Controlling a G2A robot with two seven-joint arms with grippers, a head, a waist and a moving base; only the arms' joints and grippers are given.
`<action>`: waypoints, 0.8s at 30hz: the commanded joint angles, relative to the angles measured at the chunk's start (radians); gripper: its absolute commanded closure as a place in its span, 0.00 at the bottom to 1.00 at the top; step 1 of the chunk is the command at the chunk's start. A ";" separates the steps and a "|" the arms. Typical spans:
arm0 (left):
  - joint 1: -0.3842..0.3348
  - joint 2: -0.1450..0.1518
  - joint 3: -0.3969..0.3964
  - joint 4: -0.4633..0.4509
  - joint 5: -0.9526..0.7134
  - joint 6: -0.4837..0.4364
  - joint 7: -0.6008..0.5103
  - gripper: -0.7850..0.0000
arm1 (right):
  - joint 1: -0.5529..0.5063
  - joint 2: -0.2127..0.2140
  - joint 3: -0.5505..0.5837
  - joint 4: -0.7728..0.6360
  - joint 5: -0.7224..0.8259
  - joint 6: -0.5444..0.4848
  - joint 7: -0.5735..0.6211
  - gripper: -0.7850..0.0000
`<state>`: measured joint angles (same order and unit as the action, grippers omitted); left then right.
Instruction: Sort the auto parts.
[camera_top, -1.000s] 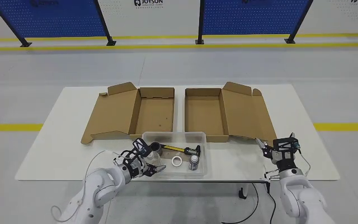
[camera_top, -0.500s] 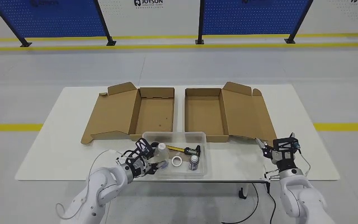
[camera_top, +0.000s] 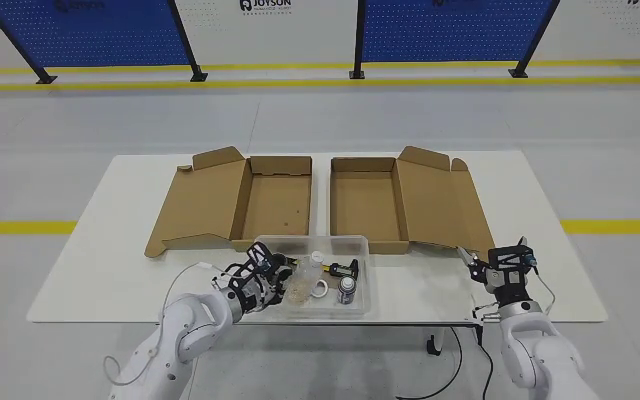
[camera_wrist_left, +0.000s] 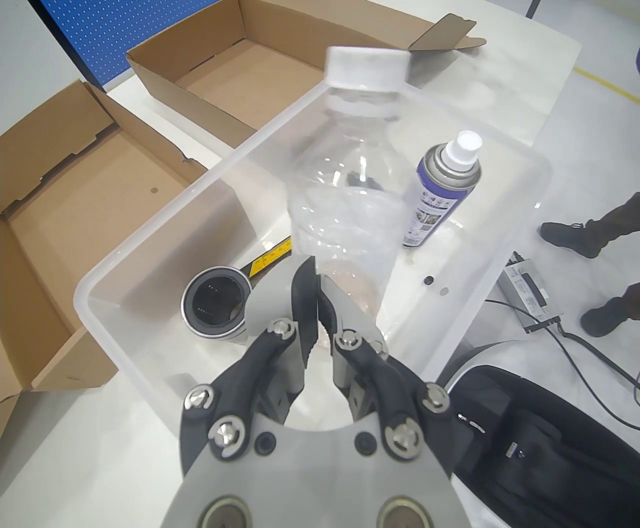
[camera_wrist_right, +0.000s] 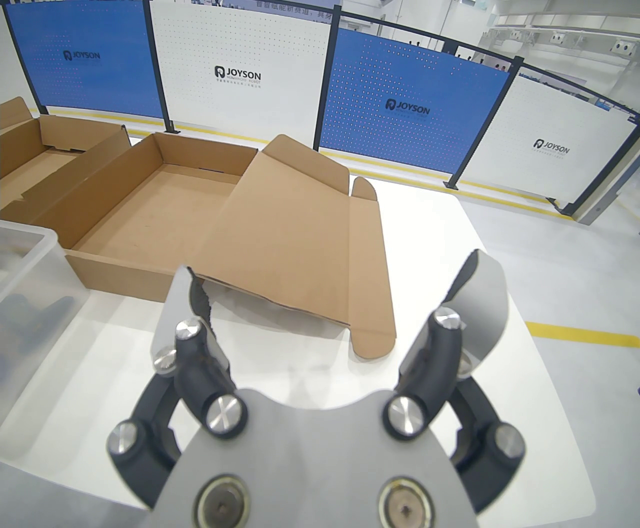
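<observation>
Over the clear bin (camera_wrist_left: 210, 170), the left gripper (camera_wrist_left: 317, 280) is shut and empty beside the loose plastic bottle (camera_wrist_left: 350, 200). That thin wall may buckle, dropping it onto the spray can (camera_wrist_left: 440, 195). Off beside, the right gripper (camera_wrist_right: 330, 265) hangs splayed.

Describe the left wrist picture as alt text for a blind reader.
The left gripper has its fingers shut, holding nothing, in front of a clear plastic bottle that sticks out of a clear bin. The bin holds a spray can and a black ring-shaped part; two open cardboard boxes lie beyond.
</observation>
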<state>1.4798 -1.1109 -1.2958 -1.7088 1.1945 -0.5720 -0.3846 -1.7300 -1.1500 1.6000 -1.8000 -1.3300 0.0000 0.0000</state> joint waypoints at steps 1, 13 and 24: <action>-0.011 -0.001 0.014 -0.002 0.002 0.003 -0.005 0.00 | 0.000 0.000 0.000 0.000 0.000 0.000 0.000 0.00; -0.042 0.001 0.032 0.010 0.046 0.013 0.001 0.00 | 0.000 0.000 0.000 0.000 0.000 0.000 0.000 0.00; -0.054 0.015 0.018 -0.084 0.133 -0.046 -0.044 0.00 | 0.000 0.000 0.000 0.000 0.000 0.000 0.000 0.00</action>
<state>1.4284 -1.0972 -1.2782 -1.7791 1.3240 -0.6121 -0.4174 -1.7300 -1.1500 1.6000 -1.8000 -1.3300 0.0000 0.0000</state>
